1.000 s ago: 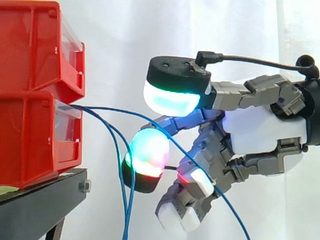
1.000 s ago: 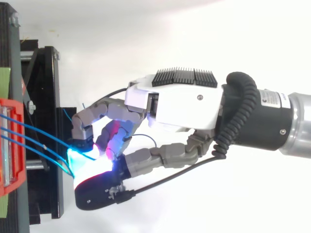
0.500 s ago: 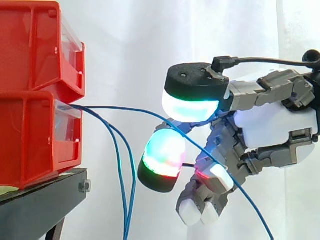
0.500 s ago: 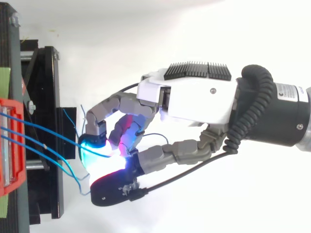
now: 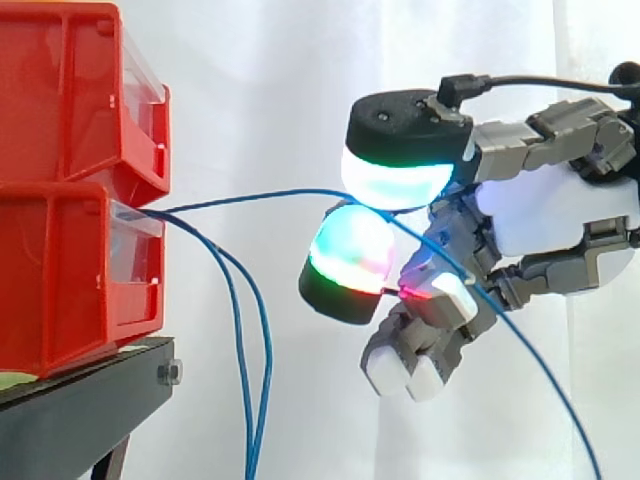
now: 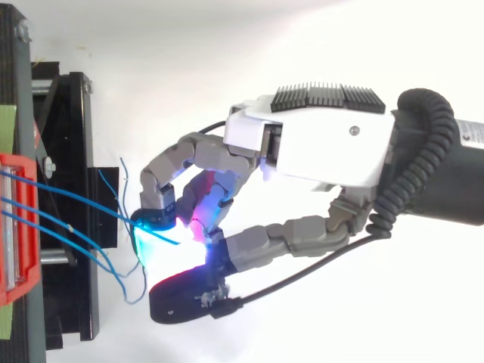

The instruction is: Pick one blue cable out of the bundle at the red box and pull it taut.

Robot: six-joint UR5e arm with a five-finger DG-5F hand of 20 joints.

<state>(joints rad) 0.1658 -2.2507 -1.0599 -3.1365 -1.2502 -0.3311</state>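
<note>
Two stacked red bins (image 5: 70,190) stand at the left on a black stand (image 5: 80,400). Blue cables come out of the lower bin's front. One blue cable (image 5: 240,199) runs almost level to the right and passes between two glowing fingertips (image 5: 392,178) of my hand (image 5: 555,225), then drops away to the lower right. My hand is shut on this cable, pinching it between the thumb pad and a finger pad. It hangs in the air to the right of the bins, apart from them. From above, the hand (image 6: 325,147) reaches in from the right towards the red bin (image 6: 17,227).
Two other blue cables (image 5: 262,380) hang slack from the lower bin and drop past the stand's front edge. Loose cable ends (image 6: 125,178) curl near the stand (image 6: 76,189). A white curtain fills the background, with open air around the hand.
My hand has moved right and a little up, away from the bins, with the cable pinched. The cable's span from bin to fingertips has lengthened and straightened.
</note>
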